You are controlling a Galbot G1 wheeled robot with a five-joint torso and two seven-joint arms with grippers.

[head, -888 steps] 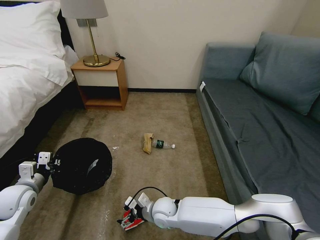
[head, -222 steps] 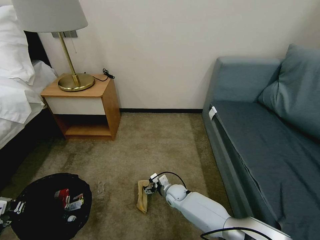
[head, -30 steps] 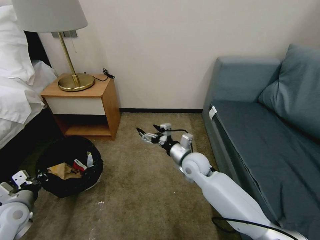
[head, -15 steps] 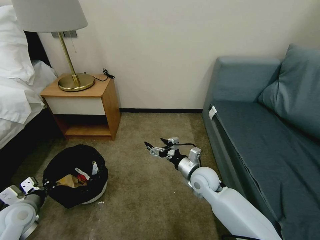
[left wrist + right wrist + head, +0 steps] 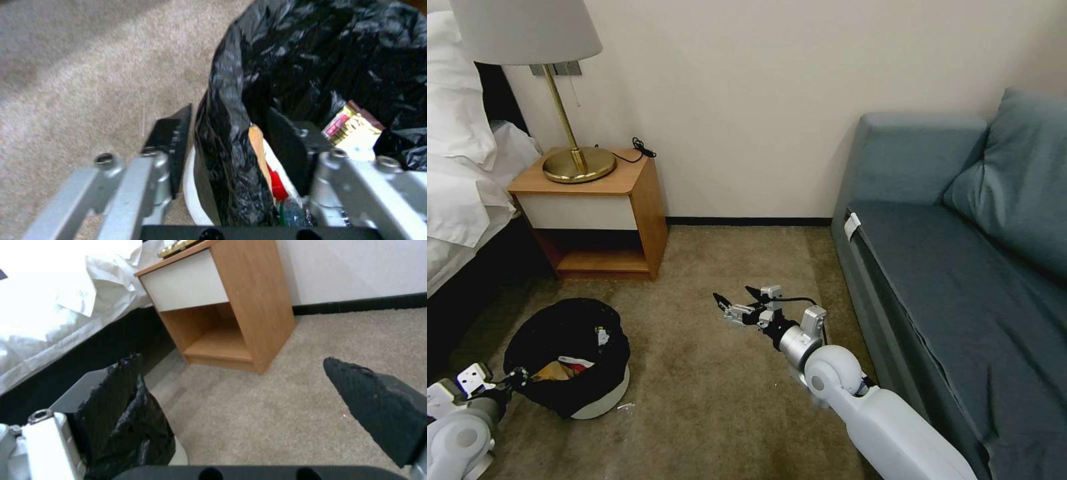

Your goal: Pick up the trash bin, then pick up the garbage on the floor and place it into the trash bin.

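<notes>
The trash bin (image 5: 597, 399) is white with a black liner and stands on the carpet at the left. My left gripper (image 5: 515, 381) is opening around its near rim; in the left wrist view one finger (image 5: 172, 143) is outside the rim and the other is inside. Garbage lies in the bin: a tan paper wrapper (image 5: 547, 372), a red snack bag (image 5: 578, 363), a yellow-brown wrapper (image 5: 351, 124) and a bottle (image 5: 602, 333). My right gripper (image 5: 735, 301) stands open and empty above the carpet's middle, to the right of the bin.
A wooden nightstand (image 5: 594, 220) with a brass lamp (image 5: 579, 163) stands behind the bin, and the bed (image 5: 460, 180) is at the left. A blue sofa (image 5: 960, 267) runs along the right. Bare carpet (image 5: 707, 400) lies between.
The left arm has brought the bin lower and nearer to me, and it now stands on the carpet. The right gripper has moved up, still open.
</notes>
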